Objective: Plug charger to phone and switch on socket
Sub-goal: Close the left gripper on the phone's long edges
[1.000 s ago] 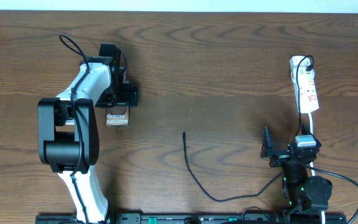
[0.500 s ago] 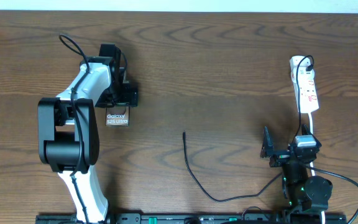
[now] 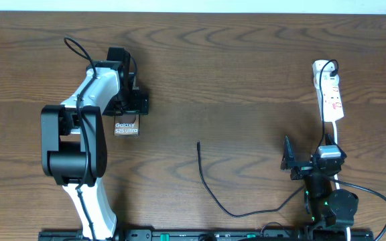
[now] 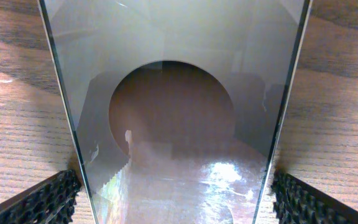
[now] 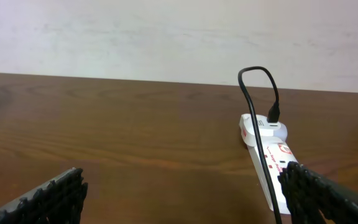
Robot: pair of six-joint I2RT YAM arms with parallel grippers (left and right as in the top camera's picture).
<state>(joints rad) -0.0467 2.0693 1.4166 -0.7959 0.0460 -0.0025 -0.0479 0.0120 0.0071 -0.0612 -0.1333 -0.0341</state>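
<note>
Nothing has shifted in the last second: both arms and every object sit exactly where they were.

From overhead, the phone (image 3: 126, 127) lies flat on the tabletop (image 3: 233, 67) with its lettering readable, and the left end effector (image 3: 133, 106) is parked over its far end. I read that as preparation for a bracing hold, keeping the handset from sliding when the plug is pushed in. The charger (image 3: 210, 191) curls along the tabletop to the right of the phone, well apart from it, with its tip pointing away from me and nothing gripping it. The socket (image 3: 330, 94) lies much farther right of the phone, near the tabletop's far edge. The right end effector (image 3: 311, 163) waits just short of its near end.

On the left wrist camera, the phone fills the frame between the two pads (image 4: 48, 202). They sit open beside both long edges, not yet gripping.

On the right wrist camera, the fingers (image 5: 42, 199) stand wide apart and hold nothing. The socket lies straight ahead, so this arm looks free to fetch the charger tip first and reach the switches afterwards.
</note>
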